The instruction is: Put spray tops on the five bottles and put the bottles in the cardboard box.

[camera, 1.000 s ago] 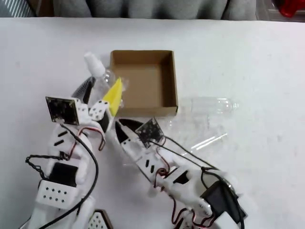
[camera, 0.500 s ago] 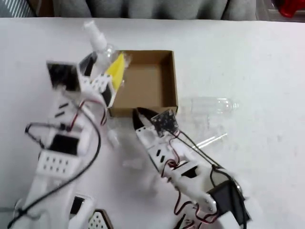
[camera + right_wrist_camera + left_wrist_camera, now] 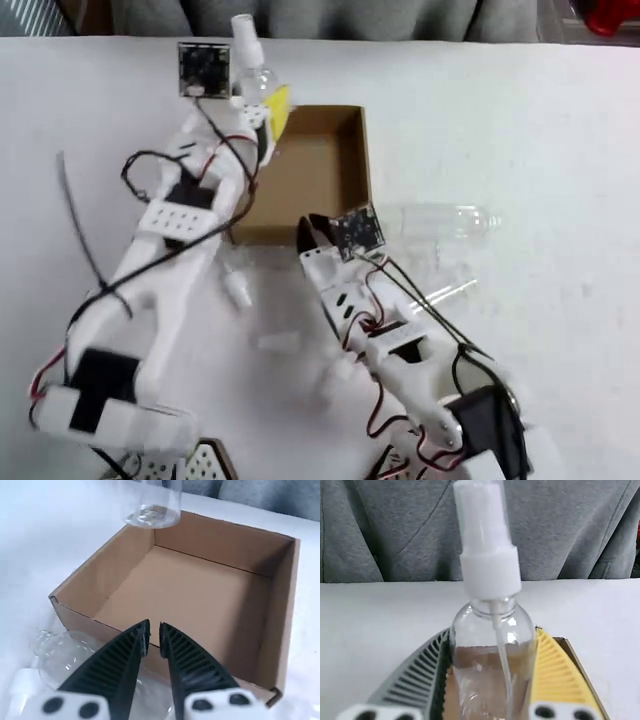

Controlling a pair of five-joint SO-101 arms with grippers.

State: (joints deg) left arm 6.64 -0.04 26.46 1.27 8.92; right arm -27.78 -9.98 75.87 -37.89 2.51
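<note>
One spray-topped bottle (image 3: 487, 645), clamped in left jaws, seemingly above cardboard box (image 3: 210, 595); right jaws near-closed, empty.

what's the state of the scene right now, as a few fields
cardboard box: nothing inside
left gripper: fingers shut on capped bottle, held above a far corner of the box
right gripper: fingers close together, empty, at the box's near wall
loose bottle: lying uncapped on the table, right of the box

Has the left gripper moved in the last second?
Yes. The left gripper, shut on the bottle, went from beside the cardboard box's left wall to its far left corner.
</note>
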